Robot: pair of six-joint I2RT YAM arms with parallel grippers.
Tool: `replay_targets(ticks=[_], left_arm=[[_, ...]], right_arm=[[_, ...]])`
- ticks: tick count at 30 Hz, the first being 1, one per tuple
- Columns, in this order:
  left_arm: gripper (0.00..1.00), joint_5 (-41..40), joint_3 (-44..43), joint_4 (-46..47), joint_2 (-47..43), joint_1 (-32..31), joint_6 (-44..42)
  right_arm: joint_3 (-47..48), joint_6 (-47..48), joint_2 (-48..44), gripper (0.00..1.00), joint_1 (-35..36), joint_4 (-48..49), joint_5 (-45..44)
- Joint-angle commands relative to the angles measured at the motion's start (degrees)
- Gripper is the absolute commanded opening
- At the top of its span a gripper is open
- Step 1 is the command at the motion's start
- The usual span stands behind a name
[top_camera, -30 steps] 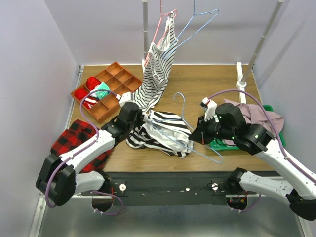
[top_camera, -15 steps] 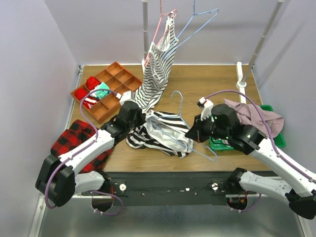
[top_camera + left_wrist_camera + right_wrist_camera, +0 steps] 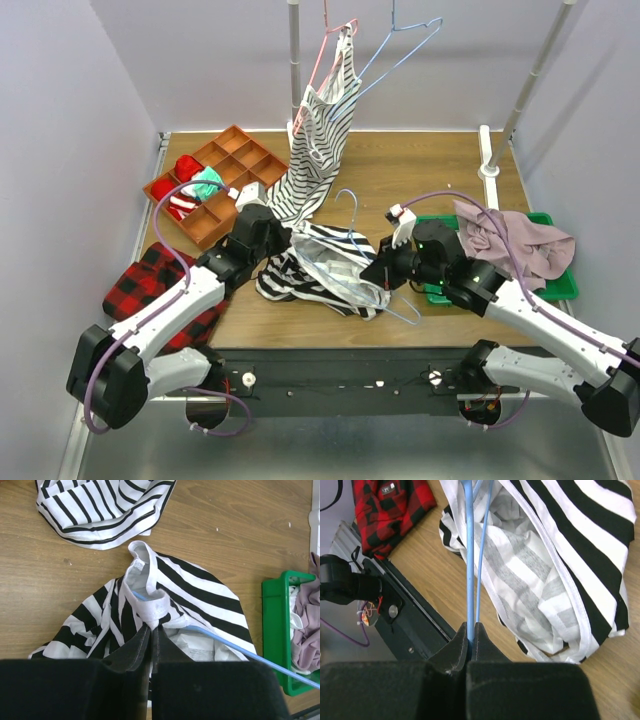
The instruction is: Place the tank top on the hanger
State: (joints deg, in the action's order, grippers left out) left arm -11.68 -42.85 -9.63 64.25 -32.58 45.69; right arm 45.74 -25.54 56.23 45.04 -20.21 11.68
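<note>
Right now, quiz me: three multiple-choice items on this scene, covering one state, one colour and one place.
1. The left hand and the tank top:
A. open above it
B. shut on its cloth
C. well away from it

2. The hanger in the right hand is:
A. pink
B. light blue
C. black

3. The mauve garment lies:
A. under the tank top
B. in the left hand
C. in the green bin

Answers:
1. B: the left wrist view shows the hand pinched on a white fold of the striped cloth.
2. B: the right wrist view shows light-blue wire clamped in the shut hand.
3. C: the top view shows it heaped in the bin at the right.
</note>
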Motion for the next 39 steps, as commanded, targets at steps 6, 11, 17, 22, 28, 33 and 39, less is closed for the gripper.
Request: replay_targets(ticks=[6, 11, 17, 22, 28, 33, 39], left_arm=[[0.16, 1.22, 0.66, -0.74, -3.6, 0.41, -2.71], [0.23, 1.84, 0.22, -1.18, -4.31, 0.5, -4.38], [0.31, 1.14, 0.31, -1.54, -4.04, 0.5, -5.61], [0.42, 3.06, -0.04, -0.83, -6.32, 0.5, -8.94], [0.51, 9.82, 2.59, 3.63, -12.38, 0.32, -13.43], [0.59, 16.34, 2.86, 7.42, -12.4, -1.26, -18.87], [0.66, 15.75, 1.37, 12.0, -8.19, -7.4, -24.32]], right_arm=[[-7.06, -0.74, 5.38, 0.01, 0.84, 23.18, 4.4], [-9.26, 0.49, 9.68, 0.01, 1.63, 31.53, 2.56], [-10.31, 2.16, 14.26, 0.01, 2.86, 39.79, 1.24], [-14.09, 2.77, 15.58, 0.01, 3.3, 49.19, 1.41], [-13.49, 3.39, 19.71, 0.01, 3.48, 52.55, 1.68], [-13.22, 3.92, 20.94, 0.01, 3.57, 53.25, 1.24], [-12.25, 4.01, 22.35, 0.01, 3.66, 53.16, 1.94]])
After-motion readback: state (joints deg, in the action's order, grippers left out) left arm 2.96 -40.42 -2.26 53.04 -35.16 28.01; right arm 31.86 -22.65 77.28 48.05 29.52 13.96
